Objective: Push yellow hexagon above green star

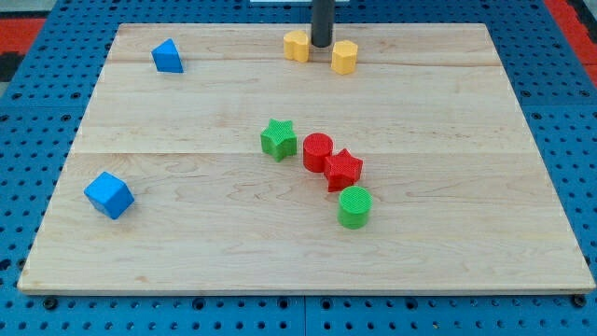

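A yellow hexagon (344, 57) lies near the view's top edge of the wooden board, right of centre. A second yellow block (297, 46), shape unclear, lies just to its left. My tip (321, 44) stands between the two yellow blocks, close to both; I cannot tell if it touches either. The green star (278, 139) lies near the board's middle, well below the yellow blocks.
A red cylinder (317, 152) and a red star (343, 170) touch each other right of the green star. A green cylinder (354, 207) lies below them. A blue block (168, 56) sits at top left, a blue cube (109, 195) at lower left.
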